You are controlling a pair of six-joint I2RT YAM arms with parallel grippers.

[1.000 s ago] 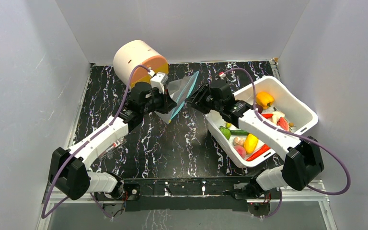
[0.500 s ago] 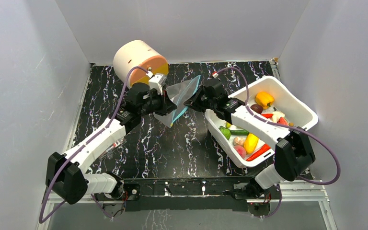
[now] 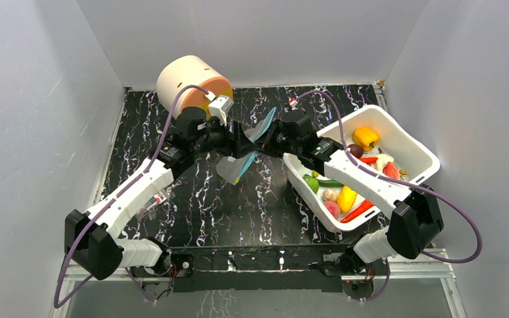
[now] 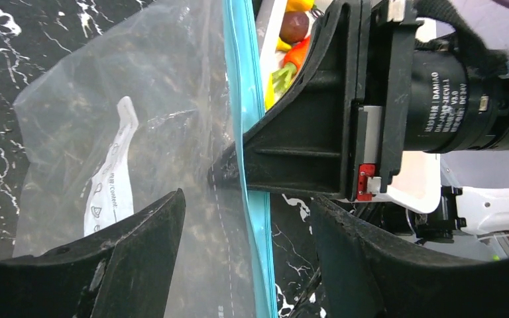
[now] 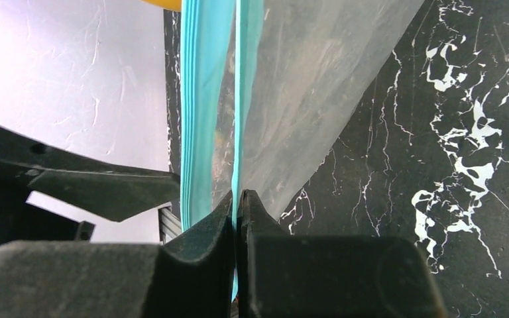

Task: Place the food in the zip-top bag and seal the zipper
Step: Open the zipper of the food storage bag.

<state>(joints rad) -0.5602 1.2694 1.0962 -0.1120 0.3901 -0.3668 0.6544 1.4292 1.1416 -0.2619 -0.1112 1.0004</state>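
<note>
Bag (image 3: 233, 168): empty, hanging over mid-table between the grippers.
Zipper (image 5: 202, 99): looks unsealed.
Right gripper (image 5: 237, 199): clamped on zipper edge.
Left gripper (image 4: 246, 202): spread, straddling bag, gripping nothing.
Food (image 3: 346, 197): all in tub (image 3: 407, 137).
Remaining: all loading, then sealing.

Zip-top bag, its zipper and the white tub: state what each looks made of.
Zip-top bag: thin clear plastic film, glossy, creased and floppy. Zipper: teal plastic strip, seemingly thicker, with fine lengthwise ridges. White tub: probably rigid plastic, smooth, faintly shiny, with straight walls.
</note>
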